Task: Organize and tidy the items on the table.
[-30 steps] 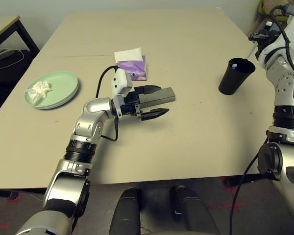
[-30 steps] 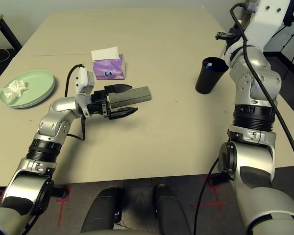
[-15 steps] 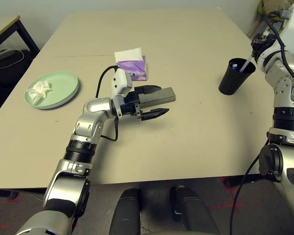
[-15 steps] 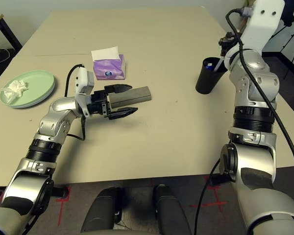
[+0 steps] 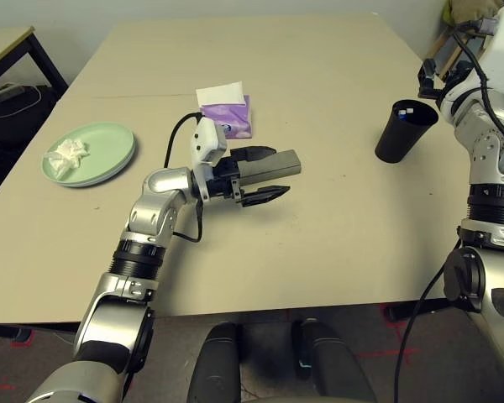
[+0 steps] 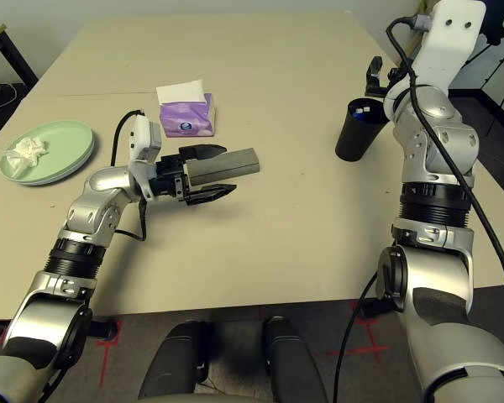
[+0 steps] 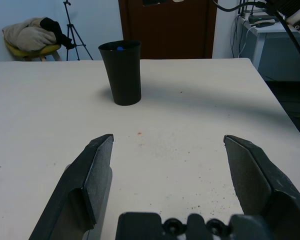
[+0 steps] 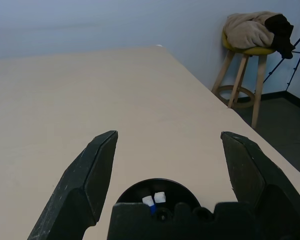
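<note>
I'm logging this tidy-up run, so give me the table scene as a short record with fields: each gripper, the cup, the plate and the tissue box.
left gripper: open; empty, above the grey glasses case on the table
right gripper: open, empty, above the black cup
black cup: upright near the table's right edge, two white marker pens inside
green plate: near the left edge, crumpled white tissue on it
purple tissue box: beyond the left gripper, white tissue sticking up
</note>
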`<control>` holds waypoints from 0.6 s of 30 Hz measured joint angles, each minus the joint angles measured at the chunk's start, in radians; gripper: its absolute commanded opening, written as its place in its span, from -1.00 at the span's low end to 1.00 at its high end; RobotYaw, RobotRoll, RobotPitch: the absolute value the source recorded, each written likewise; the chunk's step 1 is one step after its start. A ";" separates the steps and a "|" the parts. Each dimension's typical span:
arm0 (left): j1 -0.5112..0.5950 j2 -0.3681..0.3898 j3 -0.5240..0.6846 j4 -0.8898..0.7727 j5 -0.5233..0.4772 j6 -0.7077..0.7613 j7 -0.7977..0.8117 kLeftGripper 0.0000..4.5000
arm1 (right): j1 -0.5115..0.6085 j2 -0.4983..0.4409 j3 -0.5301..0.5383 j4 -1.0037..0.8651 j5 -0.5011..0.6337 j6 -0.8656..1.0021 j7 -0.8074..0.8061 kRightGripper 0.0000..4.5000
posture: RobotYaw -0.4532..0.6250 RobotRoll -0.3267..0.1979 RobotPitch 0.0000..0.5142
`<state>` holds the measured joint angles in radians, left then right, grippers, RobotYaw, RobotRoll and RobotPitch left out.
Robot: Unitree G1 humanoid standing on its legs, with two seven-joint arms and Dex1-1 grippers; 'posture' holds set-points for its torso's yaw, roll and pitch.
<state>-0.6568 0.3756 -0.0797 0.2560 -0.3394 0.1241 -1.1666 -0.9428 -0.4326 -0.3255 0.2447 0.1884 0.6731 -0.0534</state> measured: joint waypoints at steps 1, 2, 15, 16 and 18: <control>0.000 0.000 0.000 0.000 0.000 0.000 0.001 1.00 | 0.000 0.000 0.000 0.000 0.000 0.000 0.002 0.99 | 0.14 0.25 -0.63; 0.000 0.000 0.000 0.000 0.000 0.000 0.001 1.00 | 0.000 0.000 0.000 0.000 0.000 0.000 0.005 0.99 | 0.14 0.25 -0.63; 0.052 -0.142 0.190 -0.045 0.038 0.036 0.560 1.00 | 0.245 0.047 0.028 0.058 0.076 -0.547 0.411 0.99 | 0.17 0.25 -0.66; 0.056 -0.159 0.224 -0.048 0.056 0.021 0.653 1.00 | 0.277 0.046 0.040 0.060 0.076 -0.580 0.450 0.99 | 0.18 0.25 -0.67; 0.077 -0.166 0.282 -0.063 0.089 -0.004 0.804 1.00 | 0.336 0.045 0.045 0.067 0.081 -0.613 0.508 0.99 | 0.19 0.25 -0.67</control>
<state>-0.5794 0.2096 0.2025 0.1928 -0.2501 0.1205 -0.3623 -0.6063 -0.3872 -0.2808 0.3116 0.2694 0.0599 0.4545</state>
